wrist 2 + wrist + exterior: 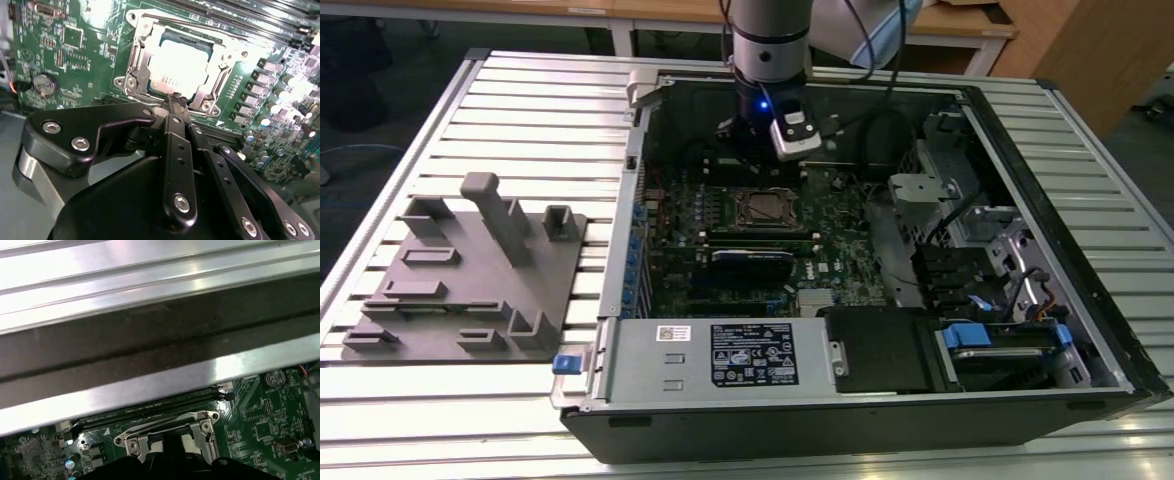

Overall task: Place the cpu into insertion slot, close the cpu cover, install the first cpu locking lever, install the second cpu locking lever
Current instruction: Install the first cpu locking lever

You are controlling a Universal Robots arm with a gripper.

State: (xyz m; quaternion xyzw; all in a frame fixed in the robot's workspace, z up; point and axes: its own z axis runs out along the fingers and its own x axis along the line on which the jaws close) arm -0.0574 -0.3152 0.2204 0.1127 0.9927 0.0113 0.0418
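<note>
Slatted metal worktop [480, 420] beneath everything, with a grey moulded fixture [467, 280] lying on it toward the exterior view's left and an open computer case [854, 425] on its side toward the right. Nearest inside the case, a silvery power supply box [720, 355]; beyond it, the green circuit board [841, 215] with the insertion slot [767, 210] near its middle.

Seen close in the second wrist view: the cpu [177, 62] lying flat in the slot, pale metal top up. Around its edges the cpu cover [220, 80], apparently lowered onto it, chip top showing through the cut-out. Along the slot's far edge a thin lever rod [210, 29]; cannot tell whether hooked under its catch or loose.

Hand [174, 99] poised just above the slot's near rim, black fingers drawn together to a narrow tip, nothing visible between them. Whether touching the rim or only hovering, cannot tell. In the exterior view, arm standing upright over the board's far part, just past the slot.

Judged from this: chip placement done, cover probably down, the two locking levers left to settle or at least unconfirmed.

Farthest back, wooden tables [961, 30] past the worktop.
</note>
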